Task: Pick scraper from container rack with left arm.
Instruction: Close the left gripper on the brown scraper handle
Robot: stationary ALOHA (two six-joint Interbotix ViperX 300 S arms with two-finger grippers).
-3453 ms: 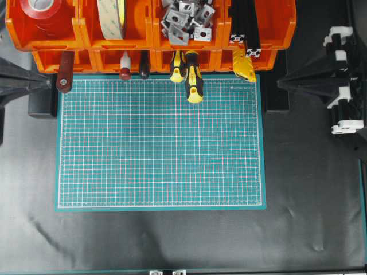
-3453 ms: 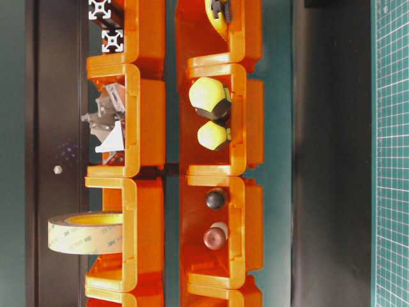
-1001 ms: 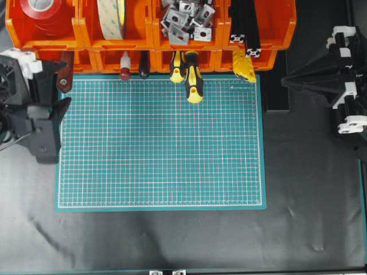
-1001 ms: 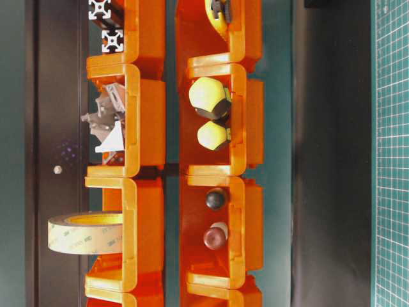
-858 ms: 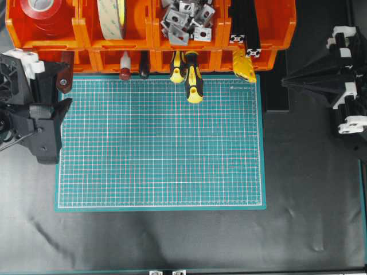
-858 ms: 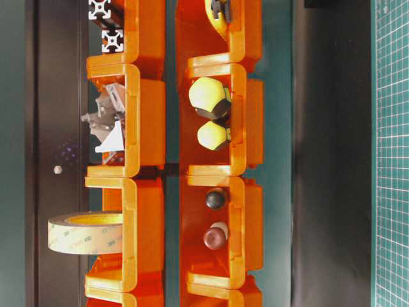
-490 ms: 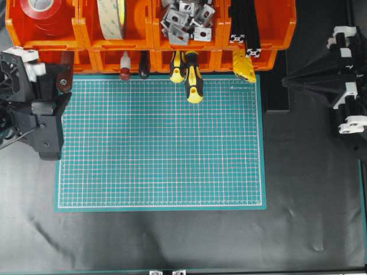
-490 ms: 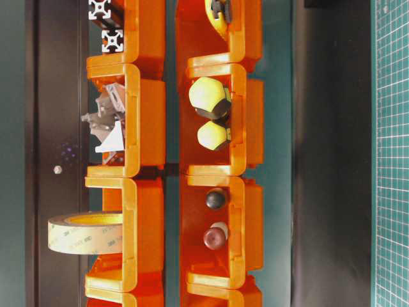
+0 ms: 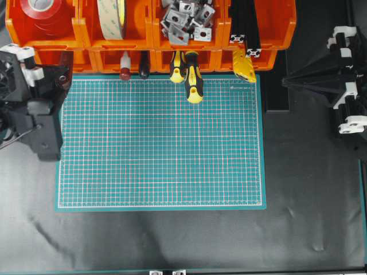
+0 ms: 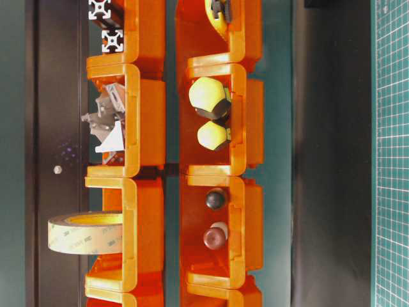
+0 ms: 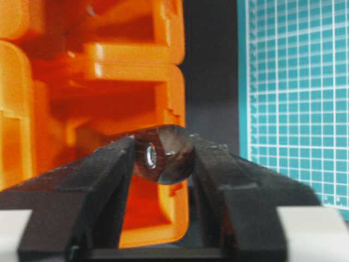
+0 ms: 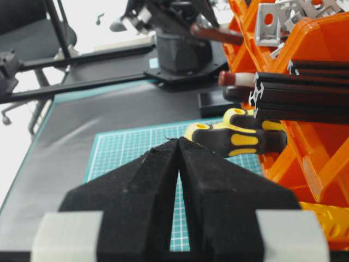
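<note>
Wrist view shows the left gripper (image 11: 162,155) pinching the scraper (image 11: 165,154) by its handle end, just outside the container rack (image 11: 98,71). Overhead, the right gripper (image 9: 287,83) sits pressed together, close to the rack's right end.

A workshop-style robotics test bench is shown. A green gridded cutting mat (image 9: 160,140) is laid on a black-covered table (image 9: 309,189), behind which a two-tier container rack (image 9: 149,40) of orange bins is stocked with tape rolls (image 9: 112,17), metal brackets (image 9: 186,20), aluminium extrusions (image 9: 243,26) and screwdrivers (image 9: 192,80). An office chair (image 12: 32,33) is seen in the background.
</note>
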